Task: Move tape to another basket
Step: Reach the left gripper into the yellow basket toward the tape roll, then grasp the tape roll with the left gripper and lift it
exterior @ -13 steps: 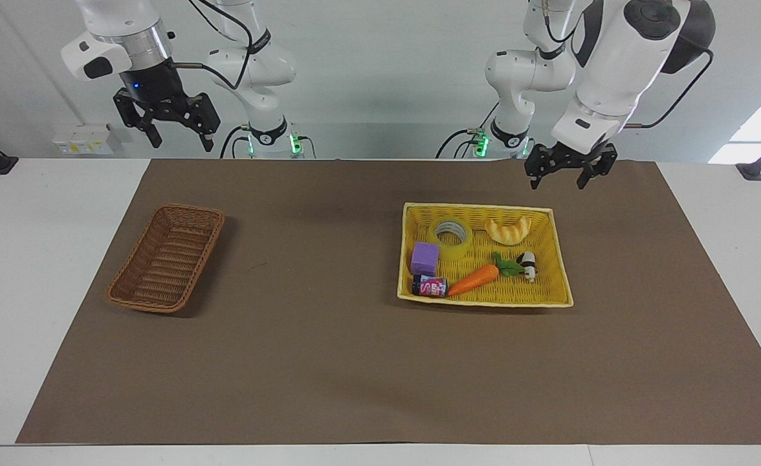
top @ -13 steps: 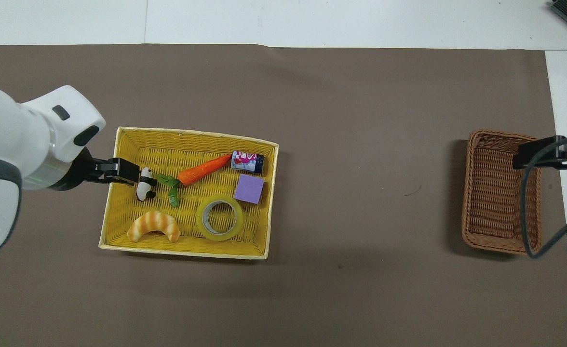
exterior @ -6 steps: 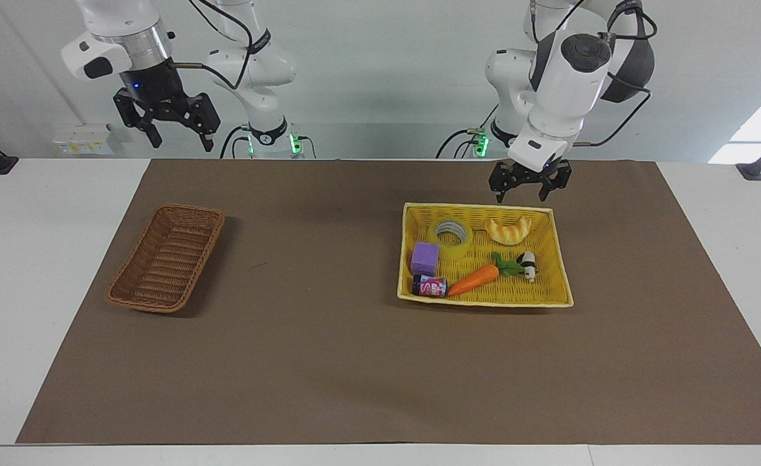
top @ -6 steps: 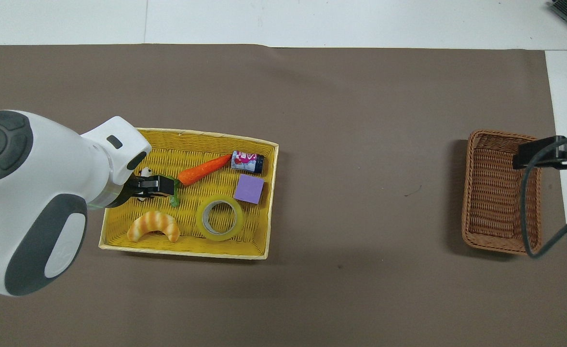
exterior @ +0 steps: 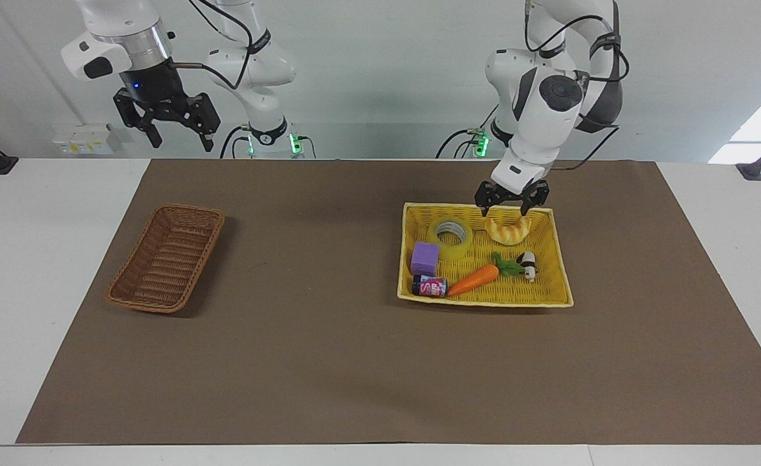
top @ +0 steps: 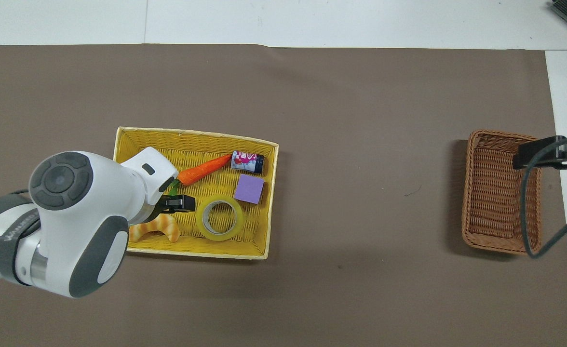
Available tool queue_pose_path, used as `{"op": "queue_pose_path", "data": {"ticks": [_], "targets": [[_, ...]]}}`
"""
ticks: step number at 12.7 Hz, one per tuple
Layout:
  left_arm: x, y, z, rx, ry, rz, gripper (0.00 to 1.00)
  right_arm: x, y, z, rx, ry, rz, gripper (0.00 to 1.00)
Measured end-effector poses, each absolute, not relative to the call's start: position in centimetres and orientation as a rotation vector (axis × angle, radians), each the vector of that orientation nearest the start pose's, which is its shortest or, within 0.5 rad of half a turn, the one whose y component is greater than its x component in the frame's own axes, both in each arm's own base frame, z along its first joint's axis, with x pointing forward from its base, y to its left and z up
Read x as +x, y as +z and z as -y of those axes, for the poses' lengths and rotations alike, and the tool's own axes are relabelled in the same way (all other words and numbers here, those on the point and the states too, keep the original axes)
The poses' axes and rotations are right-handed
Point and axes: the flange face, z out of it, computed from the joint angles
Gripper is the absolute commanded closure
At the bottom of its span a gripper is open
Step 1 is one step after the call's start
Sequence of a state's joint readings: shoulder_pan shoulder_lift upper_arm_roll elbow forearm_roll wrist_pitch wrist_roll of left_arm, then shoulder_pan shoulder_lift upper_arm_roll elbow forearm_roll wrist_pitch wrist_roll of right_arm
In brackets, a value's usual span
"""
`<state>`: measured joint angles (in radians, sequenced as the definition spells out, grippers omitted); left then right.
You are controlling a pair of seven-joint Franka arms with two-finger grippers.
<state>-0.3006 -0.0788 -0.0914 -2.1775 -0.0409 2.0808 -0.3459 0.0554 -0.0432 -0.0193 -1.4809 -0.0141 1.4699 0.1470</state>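
A brown mat [exterior: 329, 362] is covering the white counter [exterior: 44, 259] before a pale wall. The tape [exterior: 453, 235] is lying in the yellow tray [exterior: 484, 296] beside the purple cube [exterior: 425, 257]. The left gripper [exterior: 503, 208] is hanging over the croissant [exterior: 508, 231], jaws apart. The right gripper [exterior: 175, 133], jaws apart, is waiting high above the counter's edge, over the basket [exterior: 165, 257]. The overhead view is showing only its dark tip crossing the wicker rim.

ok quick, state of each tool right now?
Left tool: open, empty, hanging over the croissant in the yellow tray, beside the tape.
Right tool: open, empty, waiting raised at its own end of the table.
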Motion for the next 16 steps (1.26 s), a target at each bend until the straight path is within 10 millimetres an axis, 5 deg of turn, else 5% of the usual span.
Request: {"op": "queue_pose_path", "data": {"ticks": [3, 4, 5, 6, 8, 10, 16], "targets": [[46.2, 35.9, 21.9, -3.179, 0.031, -0.02, 0.0, 53.0, 68.1, -1.7, -3.146, -0.052, -0.177, 0.0], [45.8, 33.9, 22.4, -3.189, 0.039, -0.017, 0.11, 53.0, 68.1, -1.7, -3.146, -0.052, -0.177, 0.0], [45.6, 32.3, 22.9, -3.194, 0.044, -0.018, 0.44, 53.0, 68.1, -1.7, -3.146, -0.052, -0.177, 0.0], [45.6, 31.0, 23.3, -3.195, 0.047, -0.024, 0.97, 53.0, 68.1, -1.7, -3.146, -0.052, -0.177, 0.0], [45.4, 29.3, 24.3, -3.194, 0.055, -0.053, 1.0, 53.0, 68.1, -1.7, -3.146, -0.052, -0.177, 0.0], [45.4, 29.6, 24.8, -3.198, 0.044, -0.068, 1.0, 53.0, 68.1, -1.7, -3.146, -0.052, -0.177, 0.0], [48.2, 34.0, 24.4, -3.187, 0.105, -0.027, 1.0, 53.0, 67.6, -3.0, -3.143, -0.044, -0.105, 0.0]]}}
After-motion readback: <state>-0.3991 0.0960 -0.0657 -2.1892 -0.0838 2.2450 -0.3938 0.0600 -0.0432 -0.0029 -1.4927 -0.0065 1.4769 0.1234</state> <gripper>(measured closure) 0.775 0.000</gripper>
